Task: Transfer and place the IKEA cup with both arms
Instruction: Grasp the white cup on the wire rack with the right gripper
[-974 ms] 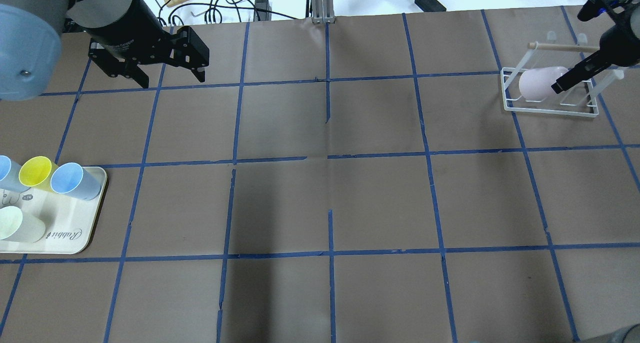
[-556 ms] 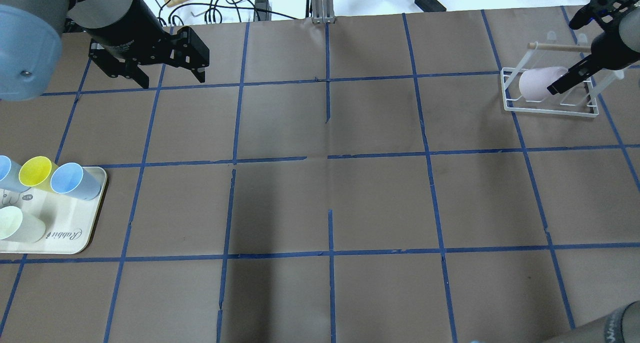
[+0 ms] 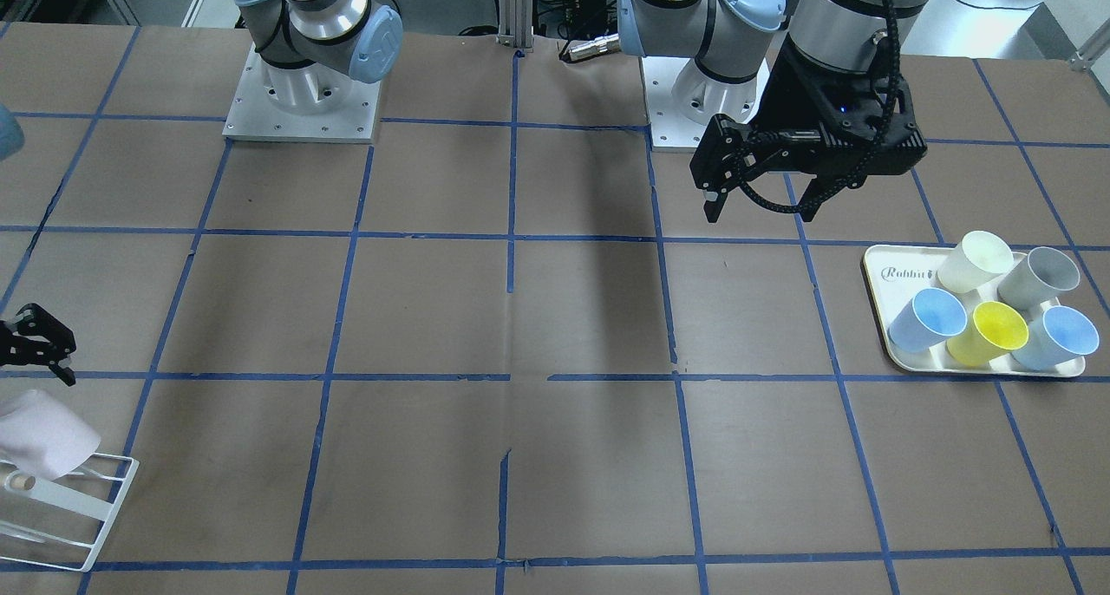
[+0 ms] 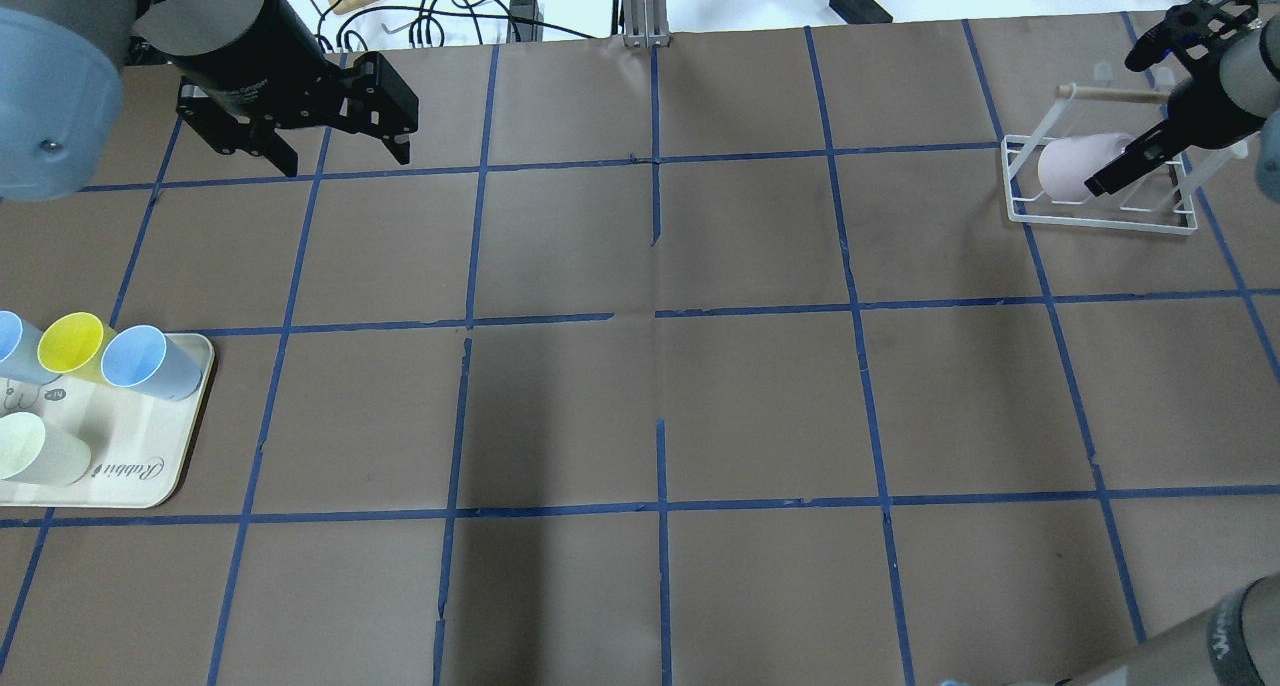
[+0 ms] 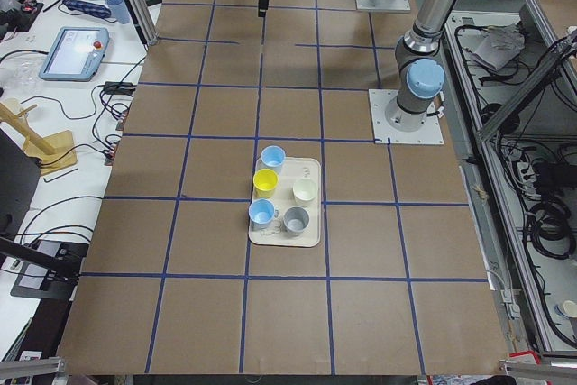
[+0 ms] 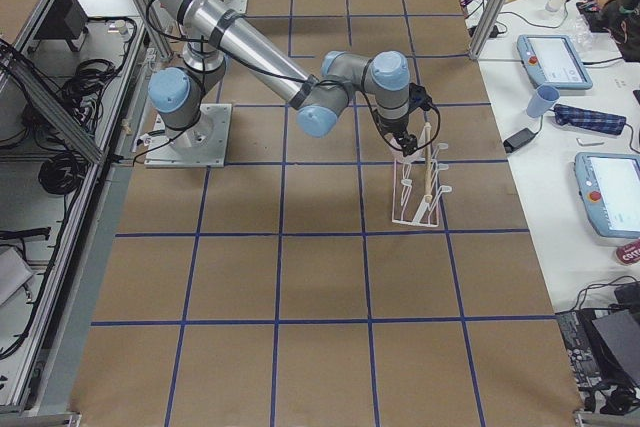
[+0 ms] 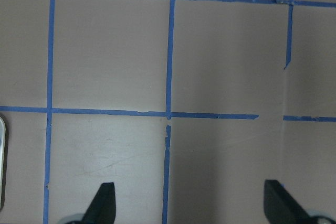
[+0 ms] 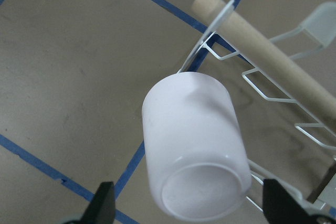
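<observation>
Overhead exterior: several IKEA cups [image 4: 1062,169]

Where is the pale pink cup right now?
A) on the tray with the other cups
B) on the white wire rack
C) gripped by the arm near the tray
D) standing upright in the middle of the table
B: the pale pink cup rests tilted on the white wire rack, at the opposite end of the table from the tray.

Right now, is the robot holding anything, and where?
Nothing is held. The right gripper is open near the pink cup on the rack; the left gripper is open, empty.
</observation>
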`<state>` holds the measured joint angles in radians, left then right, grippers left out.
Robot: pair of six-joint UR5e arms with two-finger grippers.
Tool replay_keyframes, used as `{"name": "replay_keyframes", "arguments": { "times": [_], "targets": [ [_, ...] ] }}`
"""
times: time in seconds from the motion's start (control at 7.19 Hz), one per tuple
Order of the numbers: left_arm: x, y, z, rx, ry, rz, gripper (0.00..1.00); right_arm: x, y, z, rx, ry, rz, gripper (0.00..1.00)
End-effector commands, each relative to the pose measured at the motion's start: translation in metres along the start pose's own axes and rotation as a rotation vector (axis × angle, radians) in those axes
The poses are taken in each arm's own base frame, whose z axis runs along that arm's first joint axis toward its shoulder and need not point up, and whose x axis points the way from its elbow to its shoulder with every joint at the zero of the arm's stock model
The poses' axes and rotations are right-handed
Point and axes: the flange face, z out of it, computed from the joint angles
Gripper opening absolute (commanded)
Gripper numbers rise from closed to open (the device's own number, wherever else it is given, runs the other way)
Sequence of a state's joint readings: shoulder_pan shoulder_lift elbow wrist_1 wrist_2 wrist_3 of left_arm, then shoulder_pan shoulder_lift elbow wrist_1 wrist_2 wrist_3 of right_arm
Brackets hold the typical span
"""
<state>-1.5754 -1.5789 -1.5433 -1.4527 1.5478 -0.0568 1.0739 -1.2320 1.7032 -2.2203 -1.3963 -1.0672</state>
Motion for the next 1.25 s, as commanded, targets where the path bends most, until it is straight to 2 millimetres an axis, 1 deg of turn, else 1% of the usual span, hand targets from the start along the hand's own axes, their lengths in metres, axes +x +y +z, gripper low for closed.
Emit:
{"name": "replay_keyframes", "arguments": {
  "times": [0.0,0.14,0.28,0.42,0.7,0.83,0.97,1.11],
  "targets": [
    [0.0,0.0006,0.0012,-0.002,0.0,-0.002,1.0,0.0008,0.0004,0.0102,-0.006,-0.015,0.001,1.0],
    [0.0,0.0006,0.0012,-0.002,0.0,-0.002,1.0,0.001,0.0005,0.0113,-0.006,-0.016,0.003,0.93],
    [0.0,0.0003,0.0004,-0.001,0.0,0.0,1.0,0.0014,0.0002,0.0107,-0.006,-0.015,0.002,0.89],
    [0.0,0.0003,0.0004,-0.001,0.0,-0.002,1.0,0.0007,-0.0005,0.0108,-0.006,-0.015,0.001,0.87],
    [0.0001,0.0003,0.0004,-0.001,0.001,-0.002,1.0,0.0018,0.0,0.01,-0.006,-0.013,0.002,0.78],
    [0.0002,0.0001,-0.0003,0.001,0.002,-0.001,1.0,0.0024,-0.0017,0.0083,-0.004,-0.009,0.0,0.7],
    [0.0002,0.0001,-0.0003,0.001,0.002,-0.001,1.0,0.0041,-0.003,0.0059,-0.002,-0.003,-0.003,0.55],
    [0.0002,0.0001,-0.0003,0.001,0.002,-0.001,1.0,0.0046,-0.0024,0.0048,-0.002,-0.001,-0.003,0.43]
  ]
}}
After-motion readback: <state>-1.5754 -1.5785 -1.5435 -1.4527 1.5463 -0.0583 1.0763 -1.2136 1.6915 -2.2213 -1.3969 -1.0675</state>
